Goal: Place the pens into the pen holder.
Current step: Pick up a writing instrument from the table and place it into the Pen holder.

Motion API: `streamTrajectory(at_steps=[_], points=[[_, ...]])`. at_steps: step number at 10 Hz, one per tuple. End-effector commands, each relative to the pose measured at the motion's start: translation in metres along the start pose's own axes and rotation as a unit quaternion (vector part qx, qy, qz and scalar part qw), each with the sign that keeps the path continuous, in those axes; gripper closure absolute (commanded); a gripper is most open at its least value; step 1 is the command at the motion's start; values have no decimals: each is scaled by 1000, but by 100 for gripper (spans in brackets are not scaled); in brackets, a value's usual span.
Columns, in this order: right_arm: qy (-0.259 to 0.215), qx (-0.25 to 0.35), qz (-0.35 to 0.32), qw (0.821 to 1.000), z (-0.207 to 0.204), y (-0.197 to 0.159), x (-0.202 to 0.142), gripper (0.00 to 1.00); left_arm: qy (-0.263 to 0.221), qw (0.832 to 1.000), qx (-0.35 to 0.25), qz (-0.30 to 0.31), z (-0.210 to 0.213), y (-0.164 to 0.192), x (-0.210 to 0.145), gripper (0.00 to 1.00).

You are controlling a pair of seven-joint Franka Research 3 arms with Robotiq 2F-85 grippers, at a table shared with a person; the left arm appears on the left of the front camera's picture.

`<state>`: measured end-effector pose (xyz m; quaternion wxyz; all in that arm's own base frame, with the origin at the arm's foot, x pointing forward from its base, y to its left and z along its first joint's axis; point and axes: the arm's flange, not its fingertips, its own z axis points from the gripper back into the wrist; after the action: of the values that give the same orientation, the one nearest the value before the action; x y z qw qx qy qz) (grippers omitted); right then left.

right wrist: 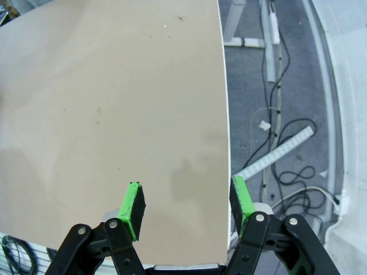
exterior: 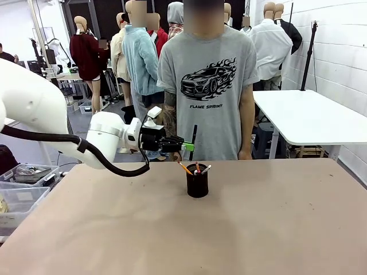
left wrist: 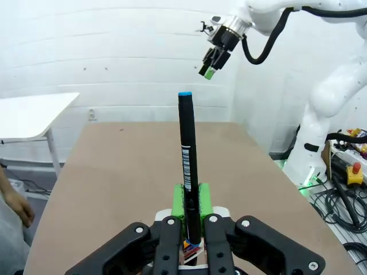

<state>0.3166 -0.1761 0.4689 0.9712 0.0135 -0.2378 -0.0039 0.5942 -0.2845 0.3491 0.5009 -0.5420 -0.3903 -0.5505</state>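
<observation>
Black pen standing upright, clamped in the left gripper.
Pen holder is sitting below, slightly rightward, near the table's far edge; right gripper is gaping empty.

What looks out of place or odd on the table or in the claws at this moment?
Nothing stands out. The pen holder stands upright on the table, with pens leaning inside it. The left claw is shut on the black pen, held above and left of the holder. The right claw is open, holding nothing.
</observation>
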Motion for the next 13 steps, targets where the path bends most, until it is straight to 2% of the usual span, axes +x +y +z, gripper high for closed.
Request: streamTrajectory(at_steps=[1,4,6,7,9,10,12,13], points=[[1,0,-1,1000,0,0,0,25,-16,1000,-8,-14,-3,15,-8,100],[1,0,-1,1000,0,0,0,25,-44,999,-4,-31,-5,31,-34,100],[1,0,-1,1000,0,0,0,25,-23,997,27,-66,-7,33,-41,100],[1,0,-1,1000,0,0,0,25,-27,997,25,-66,-7,35,-45,100],[1,0,-1,1000,0,0,0,25,-4,997,31,-65,-11,36,-57,100],[1,0,-1,1000,0,0,0,25,-12,998,29,-63,-10,34,-58,96],[1,0,-1,1000,0,0,0,25,11,997,27,-67,-9,28,-53,58],[1,0,-1,1000,0,0,0,25,6,997,31,-71,-4,24,-47,39]])
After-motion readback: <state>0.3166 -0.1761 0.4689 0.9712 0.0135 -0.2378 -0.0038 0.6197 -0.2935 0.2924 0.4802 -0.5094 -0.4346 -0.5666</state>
